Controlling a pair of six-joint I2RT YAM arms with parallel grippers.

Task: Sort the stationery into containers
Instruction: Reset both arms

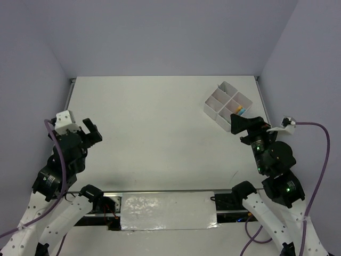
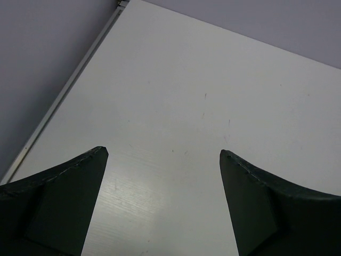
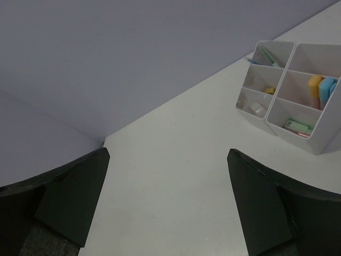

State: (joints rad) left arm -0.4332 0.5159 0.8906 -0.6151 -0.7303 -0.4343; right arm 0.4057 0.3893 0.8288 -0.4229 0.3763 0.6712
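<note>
With left gripper and right gripper both wide and empty, the stationery sits in the white tray at the far right, likely light, stiff pieces best pinched across their short sides.

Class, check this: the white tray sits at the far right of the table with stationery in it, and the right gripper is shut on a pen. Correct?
No. The right gripper is open and empty, as the right wrist view shows. The white tray does sit at the far right of the table with stationery in it.
</note>
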